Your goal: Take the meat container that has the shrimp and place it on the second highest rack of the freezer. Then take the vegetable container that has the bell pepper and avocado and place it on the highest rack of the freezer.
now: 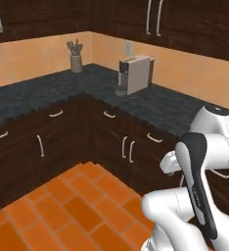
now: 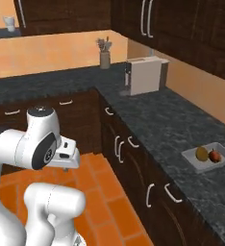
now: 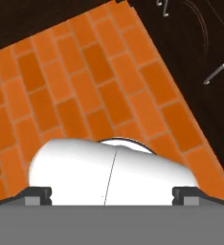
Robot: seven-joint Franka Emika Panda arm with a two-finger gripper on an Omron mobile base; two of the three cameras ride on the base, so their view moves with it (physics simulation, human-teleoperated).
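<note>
From the left base view I see my arm (image 1: 199, 186) folded low at the lower right, its hand tucked in front of the dark lower cabinets (image 1: 62, 142). The black speckled counter (image 1: 38, 93) wraps around the corner; a white coffee machine (image 1: 134, 73) stands on it near the orange backsplash, and a grey utensil holder (image 1: 76, 61) sits further back in the corner. Orange brick floor (image 1: 72, 206) fills the space in front of the cabinets.

From the right base view the same counter runs away to my right. Far along it, about midway between the front edge and the wall, I see a white tray (image 2: 209, 157) holding the avocado (image 2: 202, 153) and, just beside it, a red bell pepper (image 2: 214, 155). The coffee machine stands well apart from the tray, further back. My arm is bunched at the lower left, the gripper (image 2: 68, 161) pointing down over the floor; I cannot tell from here how the fingers stand.

In the hand view I look down on the brick floor and the dark cabinet fronts with their curved handles (image 3: 218, 72). The finger tips (image 3: 37, 194) sit far apart at the bottom corners, so the pincer is released, with nothing between them.
</note>
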